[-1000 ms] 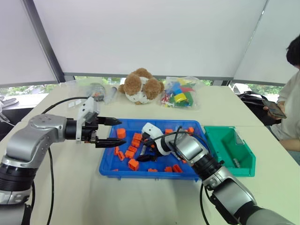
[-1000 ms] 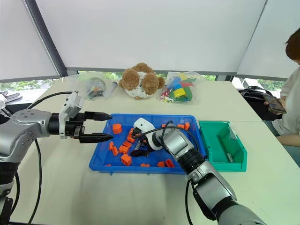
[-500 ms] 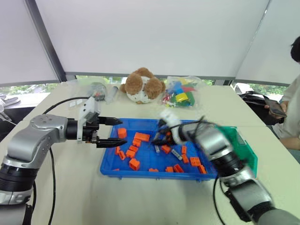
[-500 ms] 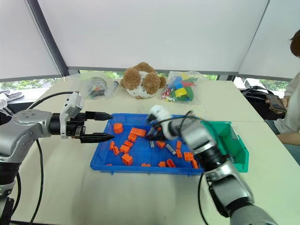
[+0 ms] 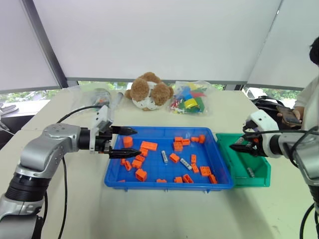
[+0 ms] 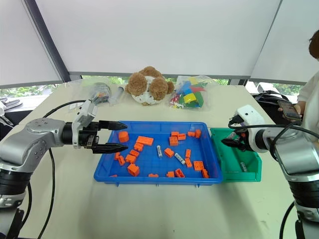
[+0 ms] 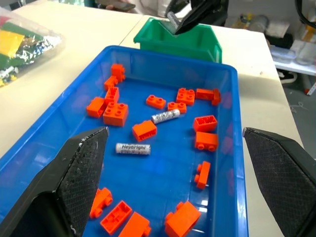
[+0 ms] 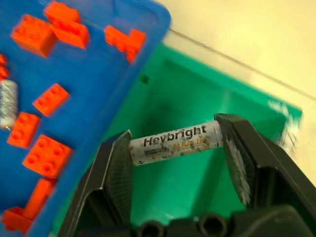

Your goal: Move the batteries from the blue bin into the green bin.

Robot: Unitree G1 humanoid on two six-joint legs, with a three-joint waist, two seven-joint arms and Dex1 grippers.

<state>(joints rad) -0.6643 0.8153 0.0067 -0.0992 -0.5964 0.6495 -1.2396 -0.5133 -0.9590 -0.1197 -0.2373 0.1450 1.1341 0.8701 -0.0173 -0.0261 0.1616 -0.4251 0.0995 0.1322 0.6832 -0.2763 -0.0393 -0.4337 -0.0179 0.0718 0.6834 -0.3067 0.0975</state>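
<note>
The blue bin (image 5: 164, 186) lies mid-table with several orange blocks and two batteries, one (image 5: 165, 157) near the middle and one (image 5: 186, 164) right of it. Against its right side stands the green bin (image 5: 228, 158), with another battery (image 5: 250, 172) on its floor. Above the green bin's left part, my right gripper (image 5: 236, 145) is shut on a silver battery (image 8: 175, 142), gripped end to end between the fingers. Over the blue bin's left edge, my left gripper (image 5: 136, 142) hangs open and points right, holding nothing. In the left wrist view both loose batteries (image 7: 133, 148) (image 7: 165, 116) lie ahead of it.
A brown teddy bear (image 5: 149, 91), a bag of coloured blocks (image 5: 192, 102) and a clear bag (image 5: 99, 95) lie behind the bins. A person holding a phone (image 5: 289, 114) sits at the table's right edge. Orange blocks (image 5: 141, 174) lie scattered in the blue bin.
My right gripper has lifted out of the blue bin and swung right to above the green bin, carrying a battery. The left gripper has stayed in place.
</note>
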